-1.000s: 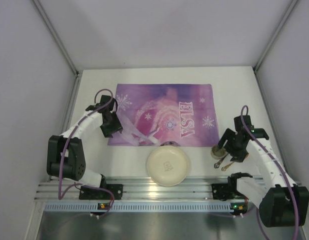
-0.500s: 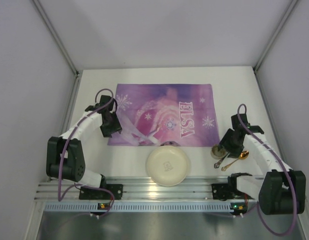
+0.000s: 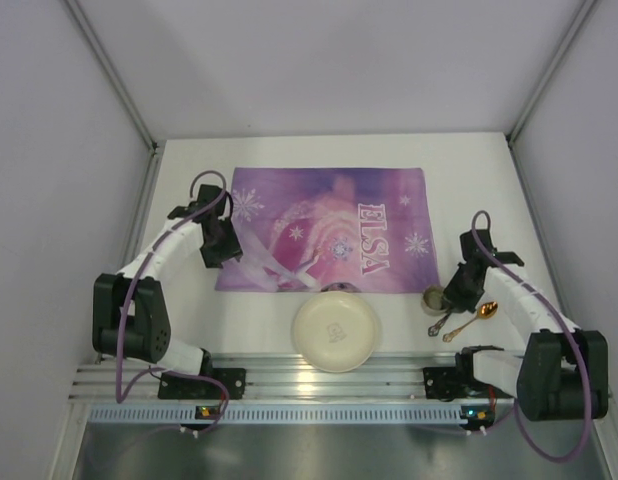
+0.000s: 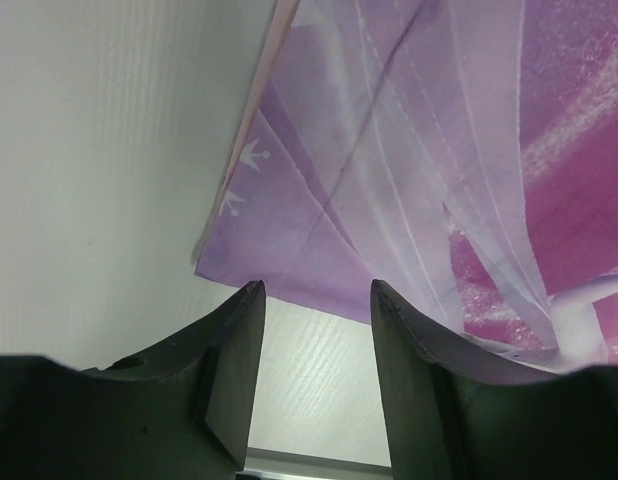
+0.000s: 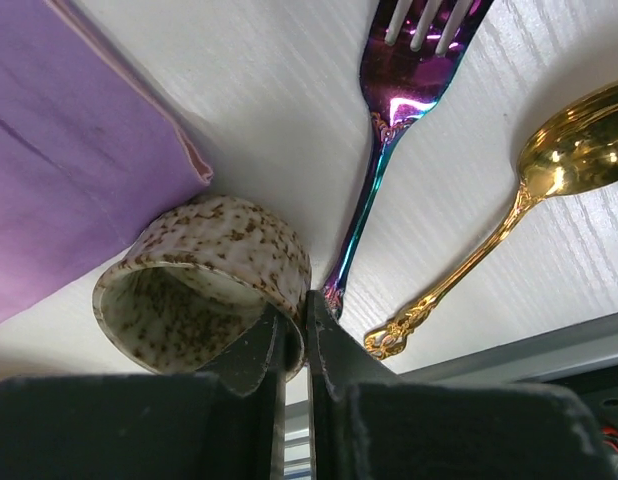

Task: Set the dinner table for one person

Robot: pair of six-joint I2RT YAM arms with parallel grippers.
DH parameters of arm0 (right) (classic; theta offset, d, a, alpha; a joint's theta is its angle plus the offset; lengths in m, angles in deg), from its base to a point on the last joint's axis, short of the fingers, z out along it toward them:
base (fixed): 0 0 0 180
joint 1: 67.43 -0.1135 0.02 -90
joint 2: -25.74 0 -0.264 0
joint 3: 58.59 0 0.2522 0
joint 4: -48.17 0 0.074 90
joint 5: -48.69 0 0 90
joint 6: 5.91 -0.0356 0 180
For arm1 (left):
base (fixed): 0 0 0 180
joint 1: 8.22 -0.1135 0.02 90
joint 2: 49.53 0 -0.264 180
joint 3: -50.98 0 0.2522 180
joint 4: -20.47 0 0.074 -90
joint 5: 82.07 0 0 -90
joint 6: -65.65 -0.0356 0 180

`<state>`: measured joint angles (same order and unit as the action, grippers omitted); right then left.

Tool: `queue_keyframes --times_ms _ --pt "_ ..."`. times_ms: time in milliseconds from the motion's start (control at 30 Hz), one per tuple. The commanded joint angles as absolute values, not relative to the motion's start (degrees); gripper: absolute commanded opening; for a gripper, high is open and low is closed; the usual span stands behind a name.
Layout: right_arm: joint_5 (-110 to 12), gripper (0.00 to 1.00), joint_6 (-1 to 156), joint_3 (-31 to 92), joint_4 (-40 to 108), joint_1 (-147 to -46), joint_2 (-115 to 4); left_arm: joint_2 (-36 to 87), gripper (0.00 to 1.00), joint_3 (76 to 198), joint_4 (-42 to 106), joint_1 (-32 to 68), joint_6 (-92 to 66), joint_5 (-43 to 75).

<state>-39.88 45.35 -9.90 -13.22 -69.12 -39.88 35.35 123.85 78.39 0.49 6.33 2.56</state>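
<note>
My right tool point(image 5: 294, 340) is pinched shut on the wall of a speckled cup point(image 5: 204, 270), one finger inside the rim and one outside. I judge that a firm enough hold to lift the cup by its edge. My left tool point(image 4: 314, 330) stands about half open with nothing between its fingers, and it hovers low over the near corner of the placemat.

The white tabletop point(image 3: 469, 180) lies under both tools and spreads well beyond them on every side. Everything to be laid sits on it. The purple placemat point(image 3: 319, 225) is spread flat ahead of the left tool and off to the inner side of the right one. Its corner ends just beside the cup, so I take it as the base for the setting. A cream plate point(image 3: 336, 331) waits between the two tools, just off the mat's near edge and not yet on it. On the outer side of the right tool the iridescent fork point(image 5: 374, 170) lies touching or nearly touching the cup. The gold spoon point(image 5: 549, 165) lies just beyond the fork. Both are flat on the tabletop and I have not gripped either.

A second ago the right tool was wide open above the cup. It has since dropped in and closed, and the spoon now shows clear of the arm from above. The left tool has barely moved.
</note>
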Motion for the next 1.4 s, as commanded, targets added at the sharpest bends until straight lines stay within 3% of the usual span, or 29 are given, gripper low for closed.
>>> queue_keyframes --times_ms 0,200,333,600,933,1033,1067,1367 --pt "-40.61 0.00 45.24 -4.42 -14.80 -69.01 -37.28 35.20 0.52 127.13 79.93 0.31 5.18 2.31" --pt "-40.96 0.00 46.56 7.71 -21.57 -69.18 -33.76 31.69 0.52 130.04 81.86 1.71 4.13 1.52" --pt "-42.44 0.00 47.00 16.48 -21.49 -69.45 -37.87 29.75 0.53 129.43 82.75 3.47 5.44 1.16" --pt "-42.11 0.00 48.66 34.95 -17.18 -70.85 -61.68 23.87 0.60 125.47 84.24 11.28 9.92 0.72" --pt "-45.62 0.00 50.86 73.76 -22.79 -72.52 -97.87 12.62 0.72 120.73 84.42 17.97 14.23 4.32" --pt "-45.27 0.00 50.16 83.88 -25.70 -73.23 -103.96 9.10 0.76 118.71 84.15 18.41 15.02 6.69" --pt "-45.35 0.00 49.73 85.75 -26.57 -73.31 -107.46 8.22 0.80 117.75 83.98 18.42 15.20 7.22" --pt "-40.18 0.00 49.02 88.15 -26.76 -74.54 -114.61 -0.31 0.81 114.22 88.81 18.59 20.38 4.94"
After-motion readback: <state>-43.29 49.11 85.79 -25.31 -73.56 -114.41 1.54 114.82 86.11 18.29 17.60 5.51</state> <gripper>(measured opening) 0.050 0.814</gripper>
